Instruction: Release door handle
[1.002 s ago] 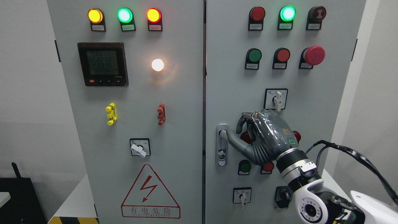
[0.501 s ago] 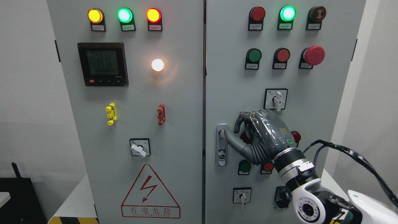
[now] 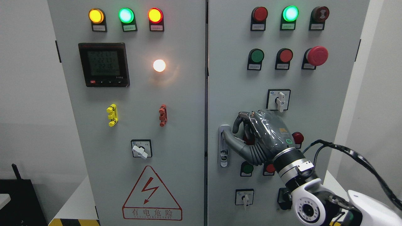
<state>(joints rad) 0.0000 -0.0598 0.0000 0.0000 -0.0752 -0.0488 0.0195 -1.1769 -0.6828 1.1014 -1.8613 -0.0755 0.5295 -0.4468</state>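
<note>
on the right door (image 3: 238, 81) of the grey cabinet, low by its left edge, sits the handle (image 3: 223, 150), upright in its silver plate. the right hand (image 3: 259, 138) comes in from the lower right, its thumb (image 3: 230, 142) stretched onto the handle's upper part and its fingers (image 3: 238, 121) curled loosely above, closed on nothing; whether the thumb presses the handle i cannot tell. a rotary switch (image 3: 278, 99) sits just above the hand.

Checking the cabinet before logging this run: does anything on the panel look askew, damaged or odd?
Nothing looks damaged. The selector switch on the left door points diagonally, while the selector above the right robot hand stands upright. That hand's thumb lies at the door handle; a grip cannot be confirmed.
</note>
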